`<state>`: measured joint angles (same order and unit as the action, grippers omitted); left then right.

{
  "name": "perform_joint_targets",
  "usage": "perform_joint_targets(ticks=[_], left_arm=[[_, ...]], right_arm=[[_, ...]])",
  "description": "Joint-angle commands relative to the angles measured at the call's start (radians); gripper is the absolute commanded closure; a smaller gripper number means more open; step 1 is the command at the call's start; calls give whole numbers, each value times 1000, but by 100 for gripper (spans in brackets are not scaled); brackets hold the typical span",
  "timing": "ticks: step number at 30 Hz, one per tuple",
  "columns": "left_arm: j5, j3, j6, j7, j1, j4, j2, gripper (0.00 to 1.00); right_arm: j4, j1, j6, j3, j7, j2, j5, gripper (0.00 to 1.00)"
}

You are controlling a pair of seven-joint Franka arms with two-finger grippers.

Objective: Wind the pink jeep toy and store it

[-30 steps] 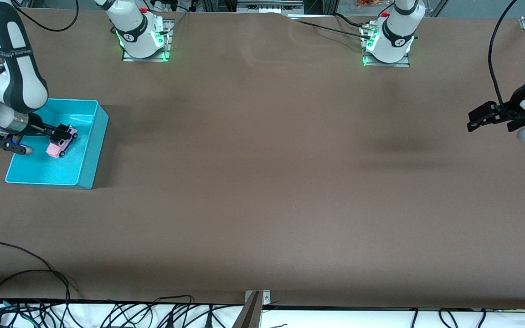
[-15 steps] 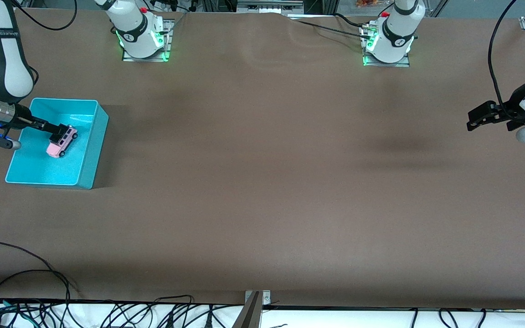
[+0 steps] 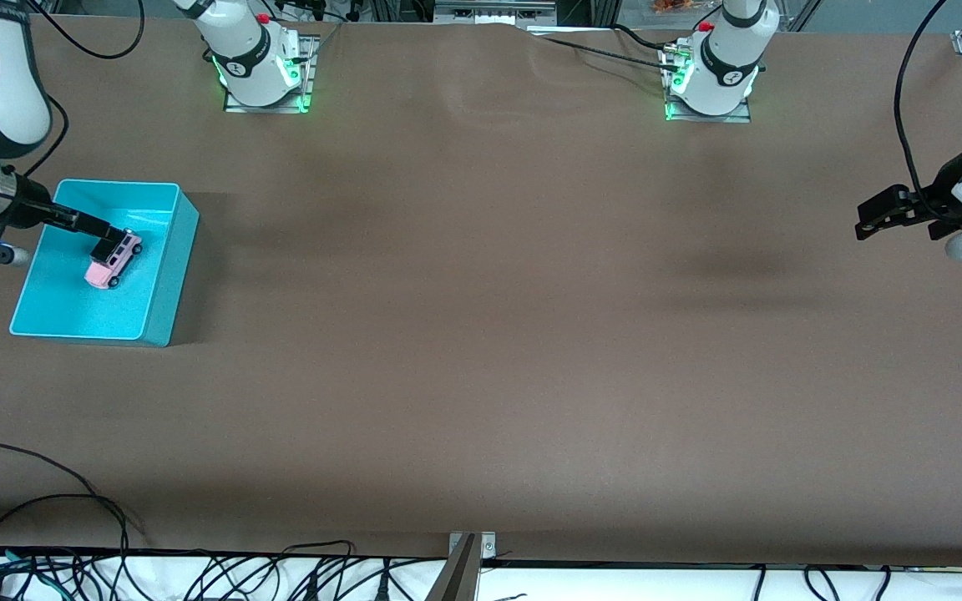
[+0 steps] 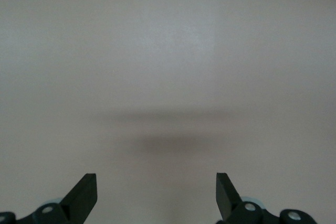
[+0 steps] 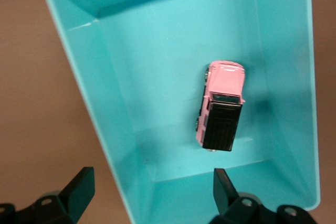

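The pink jeep toy (image 3: 112, 267) with its black roof rests on its wheels on the floor of the teal bin (image 3: 174, 275), at the right arm's end of the table. My right gripper (image 3: 105, 244) hangs open high above the bin, holding nothing. In the right wrist view the jeep (image 5: 220, 111) lies inside the bin (image 5: 131, 77), well clear of my right gripper (image 5: 152, 190), whose jaws stand wide apart. My left gripper (image 3: 869, 219) waits open over the bare table at the left arm's end. The left wrist view shows that gripper (image 4: 156, 192) over plain brown cloth only.
Both arm bases (image 3: 260, 63) (image 3: 715, 71) stand along the table's edge farthest from the front camera. Black cables (image 3: 72, 501) and a metal bracket (image 3: 468, 555) lie along the edge nearest that camera. The brown table cloth (image 3: 481, 334) stretches between the bin and the left gripper.
The right arm has risen and drawn back toward its end of the table, away from the jeep. The jeep stays where it was in the bin. The left arm has not moved.
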<state>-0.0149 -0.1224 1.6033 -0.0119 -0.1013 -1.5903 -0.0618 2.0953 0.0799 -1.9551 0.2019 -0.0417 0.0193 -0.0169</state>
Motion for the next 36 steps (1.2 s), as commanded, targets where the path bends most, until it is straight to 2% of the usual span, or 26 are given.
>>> perform_joint_targets(ticks=[1, 10, 23, 30, 36], left_arm=[[-14, -3, -16, -13, -5, 13, -3, 0], [-14, -3, -16, -13, -5, 13, -3, 0], [-14, -3, -17, -11, -5, 13, -3, 0], [-14, -3, -17, -11, -5, 13, -3, 0], [-14, -3, -16, -11, -4, 13, -3, 0]], right_arm=[[-138, 7, 172, -7, 2, -2, -5, 0], [-265, 7, 340, -41, 5, 1, -5, 0], [-526, 11, 643, -85, 8, 5, -3, 0], [-598, 12, 670, -148, 11, 8, 0, 0], [-604, 43, 662, -235, 87, -2, -3, 0]])
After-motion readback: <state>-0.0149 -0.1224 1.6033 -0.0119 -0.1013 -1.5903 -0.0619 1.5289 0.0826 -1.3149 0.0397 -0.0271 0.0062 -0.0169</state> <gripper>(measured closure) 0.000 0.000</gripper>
